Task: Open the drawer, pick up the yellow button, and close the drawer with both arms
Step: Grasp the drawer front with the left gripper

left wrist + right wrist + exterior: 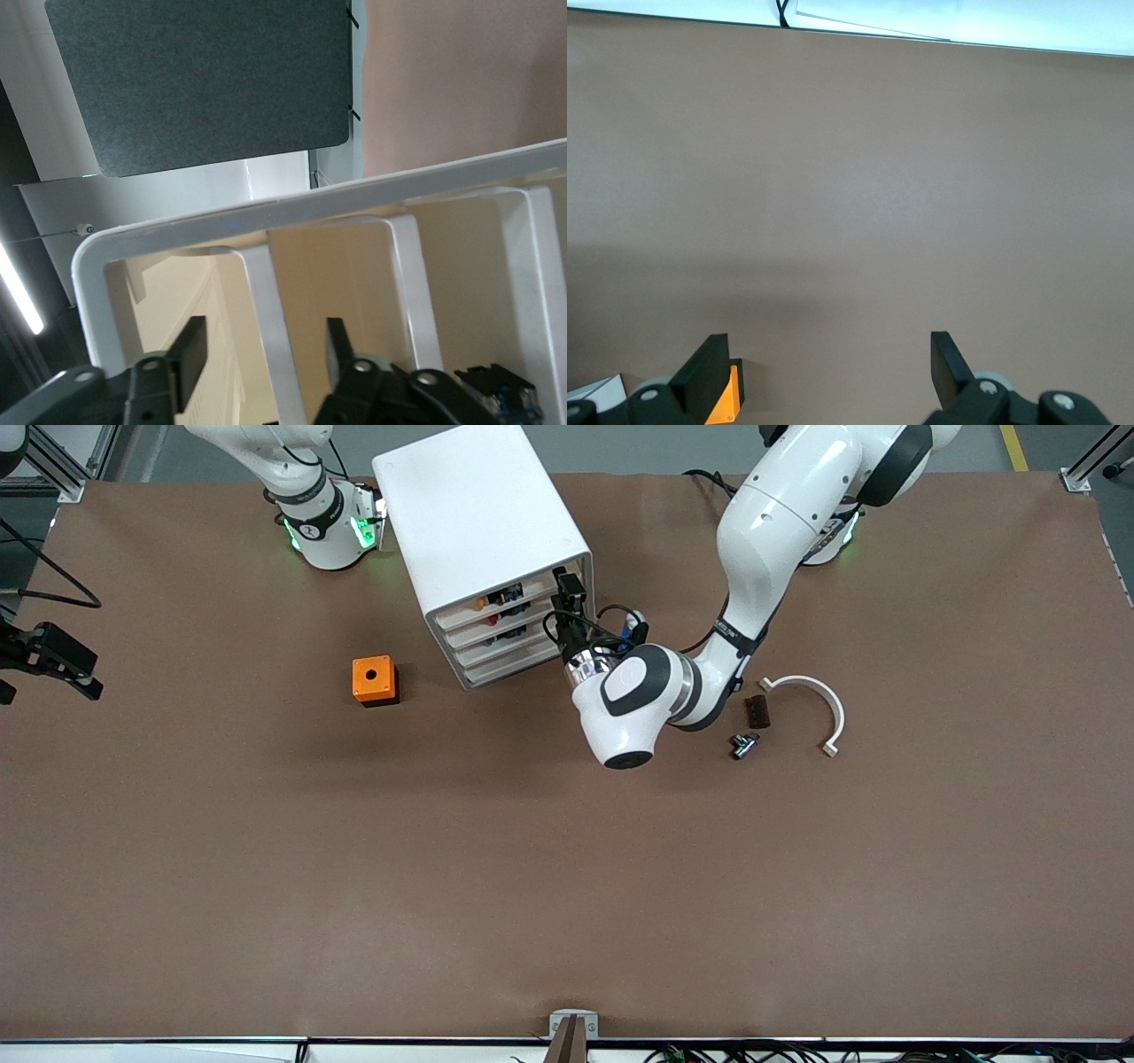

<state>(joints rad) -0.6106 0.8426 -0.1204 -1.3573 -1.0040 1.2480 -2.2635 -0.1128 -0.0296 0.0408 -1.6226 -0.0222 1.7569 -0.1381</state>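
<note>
Black left gripper point(262, 354) sits at the cabinet point(483, 531) front, fingers apart astride a white handle bar of the drawer point(509, 598), not yet clamped. Risk: closing off-centre, it slips off (button not identifiable inside). Right gripper point(831, 359) waits, jaws wide, over the bench's right-arm end. No legible writing.

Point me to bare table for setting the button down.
Bare: the wide stretch nearer the front camera than the orange cube and the left gripper. Crowded: in front of the cabinet, and around the white clamp.
</note>
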